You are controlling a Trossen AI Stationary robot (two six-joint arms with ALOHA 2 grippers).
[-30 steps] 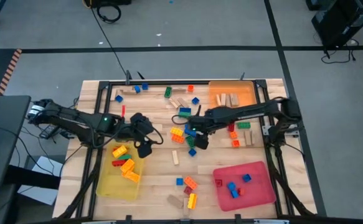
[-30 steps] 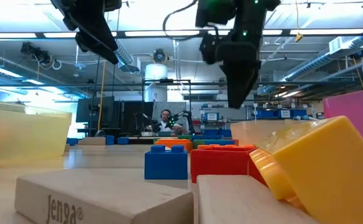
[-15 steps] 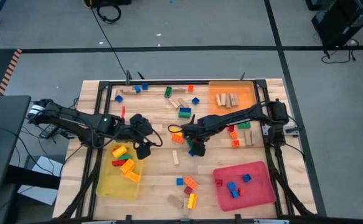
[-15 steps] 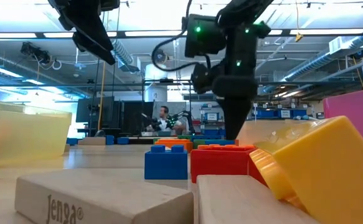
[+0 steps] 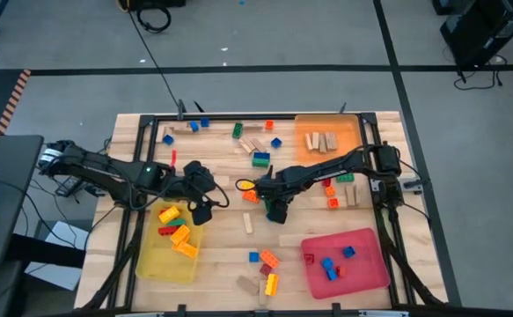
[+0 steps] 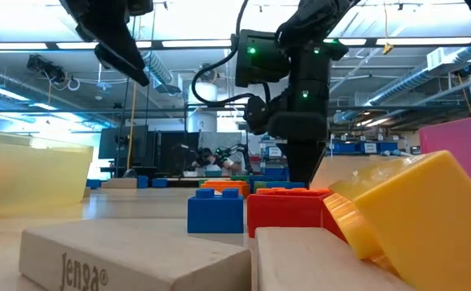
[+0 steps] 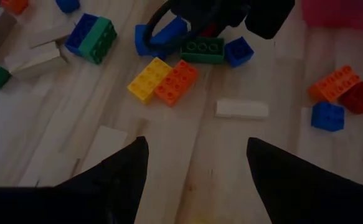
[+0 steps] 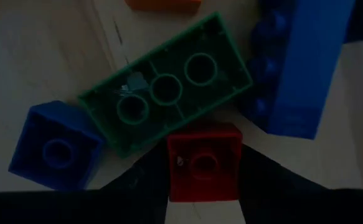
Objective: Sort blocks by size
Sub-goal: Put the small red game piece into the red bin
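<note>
Loose blocks of several colours lie across the wooden table (image 5: 230, 233). My right gripper (image 5: 276, 211) points straight down into a cluster mid-table. Its wrist view shows a small red block (image 8: 203, 163) between its fingers, next to an upturned green block (image 8: 165, 93), a small blue block (image 8: 56, 154) and a long blue block (image 8: 302, 68). My left gripper (image 5: 205, 208) hovers open above bare wood near the yellow tray (image 5: 150, 264), touching nothing; in its own wrist view its fingers (image 7: 119, 177) stand wide apart. My right gripper pinches the small red block by two opposite sides (image 8: 172, 171) between its two fingers, coming from above and pointing down. The block lies level, its ringed face up, beside the green block's long side. I cannot tell whether it is off the table.
An orange tray (image 5: 355, 132) with tan wooden pieces stands at the far right. A red tray (image 5: 366, 269) with small blocks is at the near right. A yellow-and-orange pair (image 7: 164, 79) and a white wooden piece (image 7: 241, 109) lie between the arms. More blocks (image 5: 267, 264) sit near the front edge.
My right gripper has come down from above the cluster to table level among the blocks, shifting slightly toward the near edge. The blocks around it have kept their places.
</note>
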